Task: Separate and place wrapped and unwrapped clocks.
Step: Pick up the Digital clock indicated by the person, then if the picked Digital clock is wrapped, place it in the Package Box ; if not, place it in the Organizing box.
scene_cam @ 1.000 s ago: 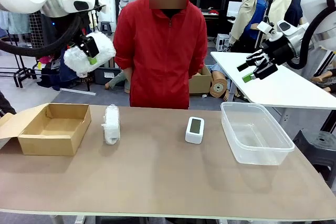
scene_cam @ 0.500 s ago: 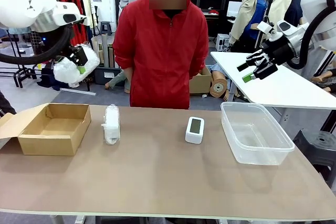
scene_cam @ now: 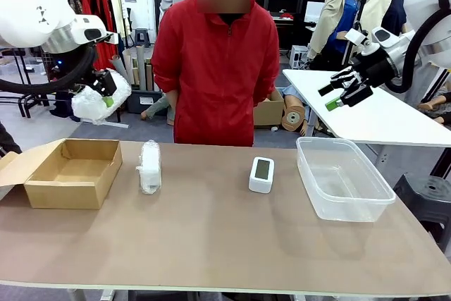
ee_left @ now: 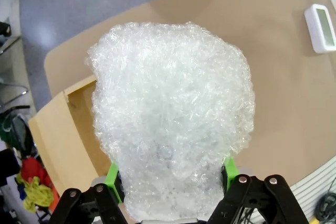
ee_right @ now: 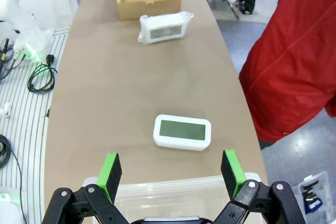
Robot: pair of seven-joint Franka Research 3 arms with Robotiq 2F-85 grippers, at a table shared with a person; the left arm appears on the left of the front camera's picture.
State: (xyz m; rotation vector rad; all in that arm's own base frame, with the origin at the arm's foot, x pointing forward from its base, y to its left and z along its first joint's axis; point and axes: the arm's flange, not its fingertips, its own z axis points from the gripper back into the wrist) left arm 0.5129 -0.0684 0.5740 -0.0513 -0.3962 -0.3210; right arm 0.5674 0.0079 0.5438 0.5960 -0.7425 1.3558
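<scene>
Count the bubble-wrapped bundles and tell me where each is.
2. One bundle held aloft by the left gripper, near the box; another bundle on the table between box and bare clock.

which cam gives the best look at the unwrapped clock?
Right wrist view: the unwrapped clock lies centred and whole, grey screen facing the camera. Front view shows it small and foreshortened; left wrist view has it at the picture's right edge.

Brown cardboard box [scene_cam: 70,171], flap open, at left end of tan table [scene_cam: 211,244]. Clear plastic tub [scene_cam: 343,177] at right end. Person in red jacket [scene_cam: 215,68] standing behind far edge.
</scene>
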